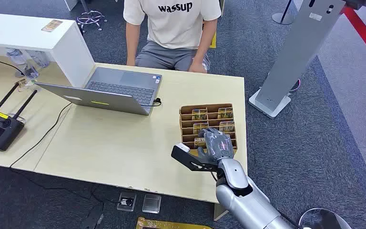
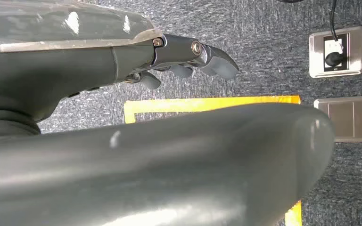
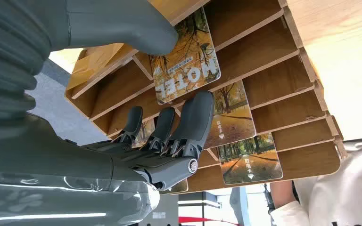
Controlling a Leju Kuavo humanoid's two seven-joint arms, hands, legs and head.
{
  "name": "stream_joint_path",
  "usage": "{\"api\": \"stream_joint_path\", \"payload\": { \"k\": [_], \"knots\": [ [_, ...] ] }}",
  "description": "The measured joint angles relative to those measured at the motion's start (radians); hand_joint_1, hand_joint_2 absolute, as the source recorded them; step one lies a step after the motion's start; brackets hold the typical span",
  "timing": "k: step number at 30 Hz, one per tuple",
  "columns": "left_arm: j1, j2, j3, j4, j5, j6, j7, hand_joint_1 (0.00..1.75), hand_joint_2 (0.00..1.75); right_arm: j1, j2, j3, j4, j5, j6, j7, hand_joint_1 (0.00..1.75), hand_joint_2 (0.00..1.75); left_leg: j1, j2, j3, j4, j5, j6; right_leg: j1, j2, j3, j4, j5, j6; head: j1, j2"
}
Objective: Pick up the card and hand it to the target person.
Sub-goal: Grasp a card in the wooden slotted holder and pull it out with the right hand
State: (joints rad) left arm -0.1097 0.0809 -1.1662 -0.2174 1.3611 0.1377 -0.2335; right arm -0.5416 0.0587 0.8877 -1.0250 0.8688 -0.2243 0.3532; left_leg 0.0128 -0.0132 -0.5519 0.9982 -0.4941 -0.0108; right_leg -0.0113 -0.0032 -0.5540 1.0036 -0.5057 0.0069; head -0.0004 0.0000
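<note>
Several cards stand slotted in the wooden rack (image 1: 208,125) at lower right, and your right hand (image 3: 169,94) brackets the HOTEL card (image 3: 186,61), fingers apart, grip unclosed.

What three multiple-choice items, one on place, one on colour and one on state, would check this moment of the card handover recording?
1. Where does the wooden card rack stand?
A. on the table's near right part, in front of the right hand
B. on the white counter
C. on the carpet

2. What colour is the lettering on the seated person's shirt?
A. red
B. black
C. yellow

3. What is the right hand doing?
A. hanging beside the robot's body
B. holding a card out to the person
C. reaching into the rack, thumb and fingers either side of the HOTEL card

Key: 1 A, the head view shows the rack by the table's right edge. 2 B, the shirt's lettering is black. 3 C, the right wrist view shows thumb and fingers flanking the card, still in its slot.
</note>
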Motion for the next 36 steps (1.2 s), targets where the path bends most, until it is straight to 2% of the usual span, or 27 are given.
{"api": "stream_joint_path", "payload": {
  "k": [3,9,10,25,36],
  "knots": [
    [0.0,0.0,0.0,0.0,0.0,-0.001,0.0,0.0,0.0,-0.002,0.002,0.0,0.003,-0.001,0.0,-0.001,0.95,1.75,0.0,0.0,0.0,0.0,0.0,0.0,0.0,0.0,0.0,0.0,0.0,0.0,0.0,0.0],
    [0.0,0.0,0.0,0.0,0.0,-0.002,-0.001,0.0,0.0,-0.006,0.003,0.0,0.006,-0.009,-0.001,0.001,1.38,1.75,0.0,0.0,0.0,0.0,0.0,0.0,0.0,0.0,0.0,0.0,0.0,0.0,0.0,0.0],
    [0.0,0.0,0.0,0.0,0.0,-0.002,-0.001,0.0,0.0,-0.006,0.003,0.0,0.006,-0.01,-0.001,0.001,1.4,1.75,0.0,0.0,0.0,0.0,0.0,0.0,0.0,0.0,0.0,0.0,0.0,0.0,0.0,0.0],
    [0.0,0.0,0.0,0.0,0.005,-0.001,-0.001,0.0,0.0,-0.012,0.014,0.0,0.007,-0.017,-0.007,-0.007,1.6,1.75,0.0,0.0,0.001,0.0,0.0,0.0,0.0,0.0,0.0,0.0,0.0,0.0,0.0,0.0],
    [0.0,0.0,-0.006,0.0,0.002,-0.01,-0.009,0.0,0.0,-0.014,0.014,0.0,0.008,-0.035,-0.006,-0.01,1.61,1.75,0.0,0.0,0.001,0.0,0.0,0.0,0.0,0.0,0.0,0.0,0.0,0.0,0.0,0.0]
  ]
}}
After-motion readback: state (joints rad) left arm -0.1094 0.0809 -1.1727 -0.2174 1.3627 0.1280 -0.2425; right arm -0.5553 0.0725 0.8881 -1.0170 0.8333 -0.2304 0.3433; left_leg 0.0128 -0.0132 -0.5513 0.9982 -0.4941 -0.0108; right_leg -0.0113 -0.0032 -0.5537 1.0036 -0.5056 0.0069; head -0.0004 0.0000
